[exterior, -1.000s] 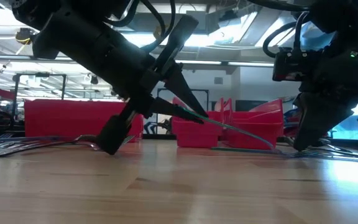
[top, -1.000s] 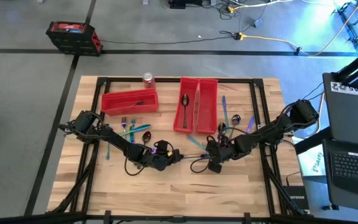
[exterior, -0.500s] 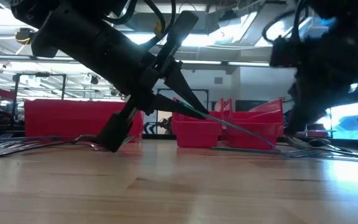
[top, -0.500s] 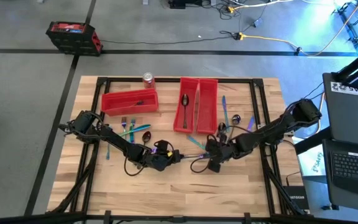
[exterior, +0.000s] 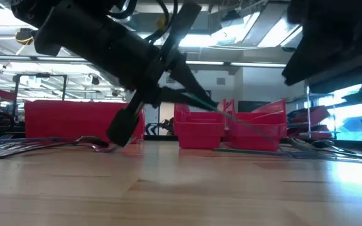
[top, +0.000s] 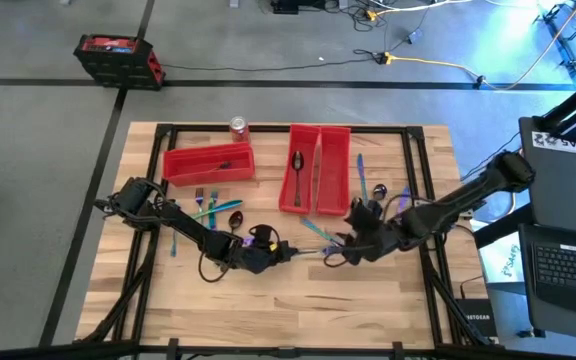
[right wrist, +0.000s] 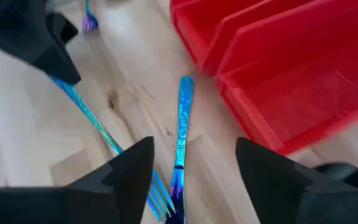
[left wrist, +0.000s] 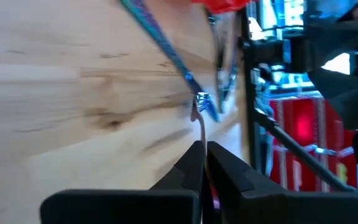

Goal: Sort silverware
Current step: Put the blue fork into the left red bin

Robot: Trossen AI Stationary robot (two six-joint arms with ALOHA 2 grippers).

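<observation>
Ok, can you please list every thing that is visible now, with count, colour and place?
red bins: three, red, far half of the table
spoon: one, dark, inside a long bin
soda can: one, red, far edge
loose silverware: several, blue-teal, beside the bins
fork: one, blue, held over the table's middle
case: one, black-red, on the floor
laptop: one, dark, right of the table
left gripper: shut on the fork
right gripper: open, by the fork's tines

The right gripper point(right wrist: 194, 177) stood spread over a blue fork point(right wrist: 114, 146) and what looked like a knife handle point(right wrist: 182, 127), beside red bins point(right wrist: 278, 74).
</observation>
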